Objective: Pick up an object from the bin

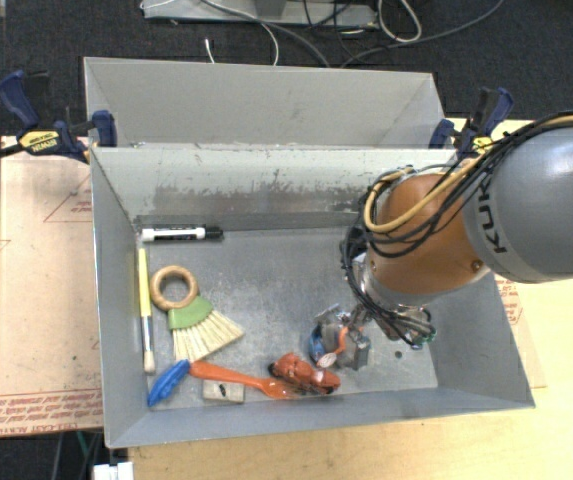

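My gripper (347,342) is low in the bin's front right part, under the arm's orange cover. A small blue and orange thing (318,344) shows right at its left side; whether it is held cannot be made out. Just in front of the gripper, touching or nearly so, lies a red-orange toy (301,372). An orange handle (228,376) reaches left from the toy along the front wall.
On the left lie a small straw brush with a green grip (200,328), a wooden ring (174,286), a long pale stick (146,310), a blue piece (167,383) and a small grey block (224,392). A white marker with a black cap (179,234) rests by the back wall.
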`<action>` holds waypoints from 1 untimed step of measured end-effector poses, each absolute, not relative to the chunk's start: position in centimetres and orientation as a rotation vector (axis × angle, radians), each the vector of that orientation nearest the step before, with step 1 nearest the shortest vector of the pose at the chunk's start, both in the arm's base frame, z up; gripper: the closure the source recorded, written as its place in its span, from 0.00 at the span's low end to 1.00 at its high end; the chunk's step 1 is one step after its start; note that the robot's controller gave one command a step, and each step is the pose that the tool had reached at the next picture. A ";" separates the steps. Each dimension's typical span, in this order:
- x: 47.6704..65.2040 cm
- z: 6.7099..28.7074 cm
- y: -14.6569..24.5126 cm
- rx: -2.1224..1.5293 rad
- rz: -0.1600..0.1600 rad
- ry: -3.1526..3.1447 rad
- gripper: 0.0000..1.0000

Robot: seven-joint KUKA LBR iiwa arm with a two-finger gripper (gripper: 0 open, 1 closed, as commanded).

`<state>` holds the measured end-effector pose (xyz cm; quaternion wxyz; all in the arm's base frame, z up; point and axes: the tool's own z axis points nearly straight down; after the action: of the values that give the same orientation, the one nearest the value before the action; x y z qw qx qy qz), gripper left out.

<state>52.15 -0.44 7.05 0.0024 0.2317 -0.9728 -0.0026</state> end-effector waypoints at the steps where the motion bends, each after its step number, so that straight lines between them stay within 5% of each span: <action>1: 52.2 7.0 -0.4 0.726 -0.008 -3.052 1.00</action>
<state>52.15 -0.45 7.05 0.0024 0.2315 -0.9728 -0.0026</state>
